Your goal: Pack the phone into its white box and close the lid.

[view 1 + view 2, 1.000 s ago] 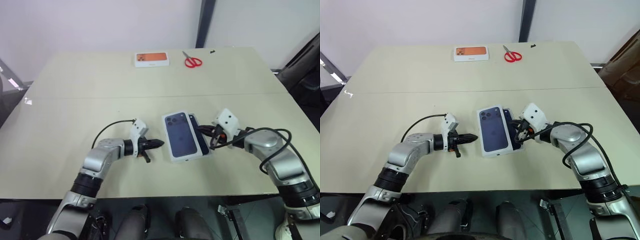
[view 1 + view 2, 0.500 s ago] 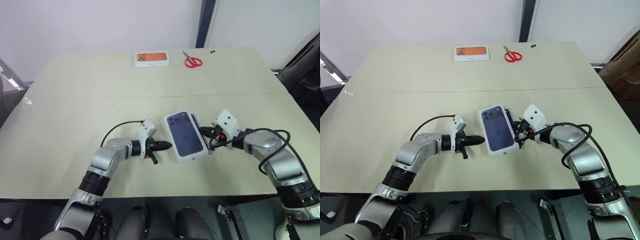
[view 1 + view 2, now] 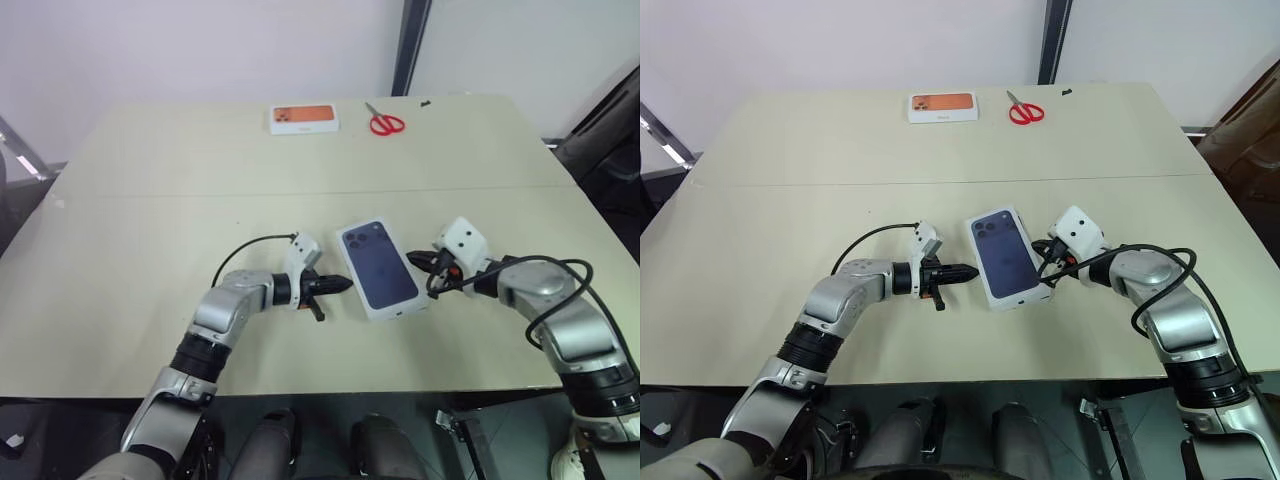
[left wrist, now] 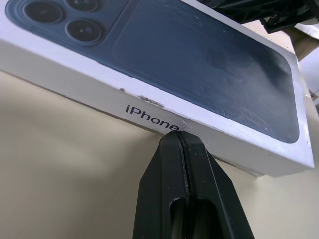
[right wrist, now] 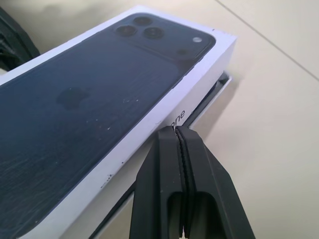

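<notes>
The lid [image 3: 380, 270], white-sided with a dark navy phone picture on top, lies on the white box near the table's middle front. A thin strip of the white box [image 5: 222, 89] pokes out under the lid's edge on my right gripper's side, so the lid sits slightly askew. The phone is hidden beneath the lid. My left gripper [image 3: 343, 285] is shut, its tips against the lid's lettered left side [image 4: 149, 110]. Opposite it, my right gripper [image 3: 415, 260] is also shut, its tips [image 5: 175, 130] at the lid's right side wall.
A white box with an orange top [image 3: 303, 118] and red scissors [image 3: 384, 122] lie at the table's far edge. A seam [image 3: 200, 193] crosses the tabletop. Bare table surrounds the box on all sides.
The lid has slid and turned to the right, covering the dark strip that showed at its right side. My left gripper followed it rightward; the right gripper barely moved.
</notes>
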`<state>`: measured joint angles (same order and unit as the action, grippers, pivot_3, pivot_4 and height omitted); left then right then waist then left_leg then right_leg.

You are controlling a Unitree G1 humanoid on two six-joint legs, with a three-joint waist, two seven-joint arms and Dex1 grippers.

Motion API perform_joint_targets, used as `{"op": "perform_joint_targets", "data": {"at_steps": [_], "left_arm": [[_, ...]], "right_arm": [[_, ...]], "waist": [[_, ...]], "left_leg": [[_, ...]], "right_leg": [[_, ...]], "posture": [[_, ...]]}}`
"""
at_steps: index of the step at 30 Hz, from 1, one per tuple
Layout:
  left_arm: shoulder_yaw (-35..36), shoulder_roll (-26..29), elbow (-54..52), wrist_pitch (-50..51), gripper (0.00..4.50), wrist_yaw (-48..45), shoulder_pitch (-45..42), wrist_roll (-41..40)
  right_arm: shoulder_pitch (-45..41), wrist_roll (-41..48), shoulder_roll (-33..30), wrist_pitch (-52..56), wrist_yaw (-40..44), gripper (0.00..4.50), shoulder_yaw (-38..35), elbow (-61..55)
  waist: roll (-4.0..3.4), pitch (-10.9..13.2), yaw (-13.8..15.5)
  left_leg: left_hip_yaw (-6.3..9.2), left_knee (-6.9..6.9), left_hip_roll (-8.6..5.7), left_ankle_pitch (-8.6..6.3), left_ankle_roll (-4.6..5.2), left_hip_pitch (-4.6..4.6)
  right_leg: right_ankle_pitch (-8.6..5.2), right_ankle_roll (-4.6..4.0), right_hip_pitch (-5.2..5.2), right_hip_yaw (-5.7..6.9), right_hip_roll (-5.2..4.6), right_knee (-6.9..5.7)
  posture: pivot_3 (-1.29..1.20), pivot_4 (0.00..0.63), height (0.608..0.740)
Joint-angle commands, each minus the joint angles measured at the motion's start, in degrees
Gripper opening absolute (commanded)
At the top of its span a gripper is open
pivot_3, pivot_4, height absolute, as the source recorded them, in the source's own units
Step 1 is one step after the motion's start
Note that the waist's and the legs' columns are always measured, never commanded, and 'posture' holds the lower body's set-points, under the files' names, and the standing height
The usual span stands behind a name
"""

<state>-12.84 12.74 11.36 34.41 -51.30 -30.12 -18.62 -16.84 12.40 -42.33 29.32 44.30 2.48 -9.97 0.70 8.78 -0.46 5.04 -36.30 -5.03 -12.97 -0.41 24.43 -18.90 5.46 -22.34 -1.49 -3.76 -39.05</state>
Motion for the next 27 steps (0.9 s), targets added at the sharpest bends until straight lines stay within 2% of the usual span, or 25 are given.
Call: {"op": "perform_joint_targets", "data": {"at_steps": [1, 27], "left_arm": [[-0.3, -0.9, -0.4, -1.9, 0.00, -0.2, -2.1, 0.4], [0.5, -2.6, -0.4, -3.3, 0.00, 0.6, -2.3, 0.5]], "right_arm": [[0.9, -0.6, -0.9, -1.5, 0.5, 0.04, -1.0, -2.1], [2.7, -5.5, -0.6, -3.7, 0.1, 0.04, 1.1, -1.8]], "waist": [[0.00, 0.0, 0.0], [0.00, 0.0, 0.0]], "left_leg": [[0.00, 0.00, 0.00, 0.00, 0.00, 0.00], [0.00, -0.02, 0.00, 0.06, -0.11, 0.00]], "right_leg": [[0.00, 0.00, 0.00, 0.00, 0.00, 0.00], [0.00, 0.00, 0.01, 0.00, 0.01, -0.01]], "posture": [[0.00, 0.150, 0.734], [0.00, 0.150, 0.734]]}}
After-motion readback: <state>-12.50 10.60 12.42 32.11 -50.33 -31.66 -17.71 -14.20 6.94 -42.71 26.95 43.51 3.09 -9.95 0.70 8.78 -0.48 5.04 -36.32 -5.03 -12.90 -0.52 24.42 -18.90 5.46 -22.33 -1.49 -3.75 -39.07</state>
